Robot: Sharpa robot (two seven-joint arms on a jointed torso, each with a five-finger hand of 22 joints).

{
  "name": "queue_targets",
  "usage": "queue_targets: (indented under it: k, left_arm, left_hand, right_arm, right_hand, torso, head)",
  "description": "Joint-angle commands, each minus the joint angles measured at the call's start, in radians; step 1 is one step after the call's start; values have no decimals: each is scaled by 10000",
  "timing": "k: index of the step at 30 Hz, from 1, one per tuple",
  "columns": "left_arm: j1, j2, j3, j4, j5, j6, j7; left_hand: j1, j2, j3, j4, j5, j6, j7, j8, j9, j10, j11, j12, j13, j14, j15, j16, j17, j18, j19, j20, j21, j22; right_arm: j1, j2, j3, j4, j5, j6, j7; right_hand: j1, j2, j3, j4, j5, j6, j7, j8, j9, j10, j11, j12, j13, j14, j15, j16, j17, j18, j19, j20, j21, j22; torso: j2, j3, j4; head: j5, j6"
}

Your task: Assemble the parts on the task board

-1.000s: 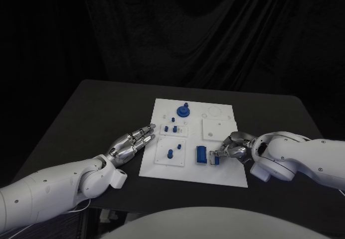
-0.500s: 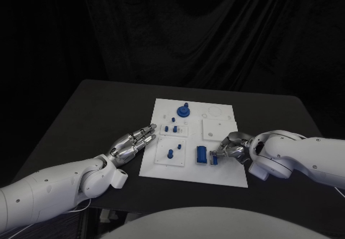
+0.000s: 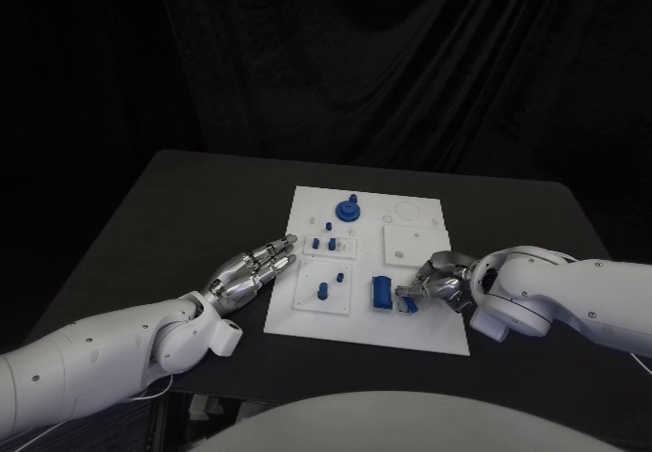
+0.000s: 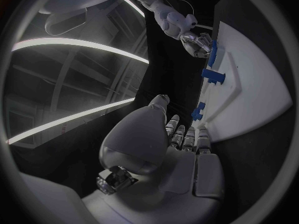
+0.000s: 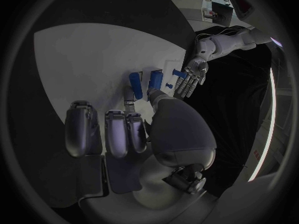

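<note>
The black bench (image 3: 177, 198) carries the white rectangular task board (image 3: 421, 325) mid-frame. The left hand (image 3: 249, 271) is held open beside the board's left edge. The right hand (image 3: 442, 282), lower right, pinches a small blue part (image 3: 406, 302); judged best lowered straight and slowly. Its seat beneath the fingers (image 5: 132, 129) is hidden.

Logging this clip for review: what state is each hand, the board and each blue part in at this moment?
Left hand: open, fingers out, at the board's left edge, holding nothing.
Right hand: pinching a small blue part over the board's near right area.
Board: flat on the table.
Round knob: standing at the board's far end.
Blue block: on the board beside the right hand.
Pegs: upright in their plate.
</note>
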State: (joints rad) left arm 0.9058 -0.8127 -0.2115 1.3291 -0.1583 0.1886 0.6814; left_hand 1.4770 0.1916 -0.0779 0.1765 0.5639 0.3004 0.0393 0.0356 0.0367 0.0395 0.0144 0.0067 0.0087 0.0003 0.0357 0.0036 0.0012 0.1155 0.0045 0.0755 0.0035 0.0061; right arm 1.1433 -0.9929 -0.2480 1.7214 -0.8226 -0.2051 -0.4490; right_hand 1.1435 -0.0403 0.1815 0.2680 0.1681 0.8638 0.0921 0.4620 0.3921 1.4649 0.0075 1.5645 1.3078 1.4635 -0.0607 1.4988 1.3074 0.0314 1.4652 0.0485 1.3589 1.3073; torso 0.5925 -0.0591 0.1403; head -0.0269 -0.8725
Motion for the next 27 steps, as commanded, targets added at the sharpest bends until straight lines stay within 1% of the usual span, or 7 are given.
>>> queue_targets:
  k: [1, 5, 9, 10, 13, 21, 27]
  left_arm:
    - [-30, 11, 3, 20, 46, 111, 127]
    - [-33, 2, 3, 19, 46, 107, 122]
    - [-35, -5, 3, 21, 46, 114, 111]
    - [-36, -6, 3, 22, 46, 116, 108]
    - [-38, -2, 3, 19, 46, 123, 102]
    - [-42, 12, 3, 11, 46, 152, 74]
    - [-45, 16, 3, 4, 46, 168, 52]
  left_hand:
    - [-106, 11, 62, 1, -49, -4, 74, 28, 5, 3, 39, 36, 16, -3, -14, -36, -12, 15, -19, 54, -12, -6]
    - [-107, 11, 62, 1, -50, -1, 75, 29, 5, 4, 39, 36, 17, -3, -14, -36, -12, 14, -23, 54, -15, -13]
    - [-112, 9, 63, 0, -58, 10, 76, 31, 7, 5, 39, 36, 17, -3, -10, -36, -12, 13, -21, 54, -13, -8]
    - [-112, 9, 63, 0, -58, 10, 76, 31, 7, 5, 39, 36, 17, -3, -10, -36, -12, 13, -21, 54, -13, -8]
    - [-112, 9, 63, 0, -58, 10, 76, 31, 7, 5, 39, 36, 17, -3, -10, -36, -12, 13, -21, 54, -13, -8]
    - [-112, 9, 63, 0, -58, 10, 76, 31, 7, 5, 39, 36, 17, -3, -10, -36, -12, 13, -21, 54, -13, -8]
    - [-112, 9, 63, 0, -58, 10, 76, 31, 7, 5, 39, 36, 17, -3, -10, -36, -12, 13, -21, 54, -13, -8]
  right_arm:
    - [-15, -15, 0, 0, 21, 60, -117]
    - [-17, -59, 0, -7, 21, -96, -70]
    - [-17, -95, 0, -14, 21, -226, -34]
    - [-17, -98, 0, -16, 21, -237, -27]
    - [-17, -99, 0, -17, 21, -241, -19]
    - [-18, -95, 0, 11, 21, -14, -111]
    - [-18, -130, 0, -7, 15, 258, -149]
  right_hand:
    - [-182, 54, -176, 90, -287, -83, -18, -44, -7, 1059, 81, 63, 2630, 803, 74, -66, 1335, 204, 259, 60, -55, 1943]
    - [-398, 179, -324, 211, -412, -85, -22, -37, 4, 1059, 79, 63, 2630, 801, 73, -66, 1332, 210, 252, 62, -81, 1936]
    - [-796, 441, -508, 234, -426, -74, -33, -19, 20, 1059, 72, 63, 2630, 803, 69, -61, 1337, 214, 249, 59, -98, 1933]
    - [-800, 459, -511, 227, -405, -64, -37, -11, 25, 1059, 70, 63, 2630, 802, 68, -61, 1336, 213, 250, 58, -96, 1933]
    - [-690, 532, -510, 173, -56, 8, -67, 56, 70, 1059, 44, 63, 2630, 801, 48, -63, 1332, 215, 251, 45, -100, 1934]
    - [-653, 496, -552, 161, 6, 42, -81, 96, 100, 1059, 32, 63, 2630, 787, 39, -100, 1269, 233, 223, 37, -178, 1909]
    - [-117, 236, -640, -144, 77, -220, -31, 52, 146, 1059, 66, 63, 2630, 741, 61, -184, 1141, 276, 135, 44, -397, 1844]
  torso:
    - [1, 7, 9]
    - [3, 4, 6]
    - [2, 1, -4]
    - [2, -1, -6]
    - [-2, -6, -15]
    - [-4, 1, -2]
    - [-1, -2, 1]
  head:
    - [-7, -2]
    - [12, -2]
    - [20, -2]
    - [18, -2]
    - [19, -2]
    - [10, -2]
    - [21, -2]
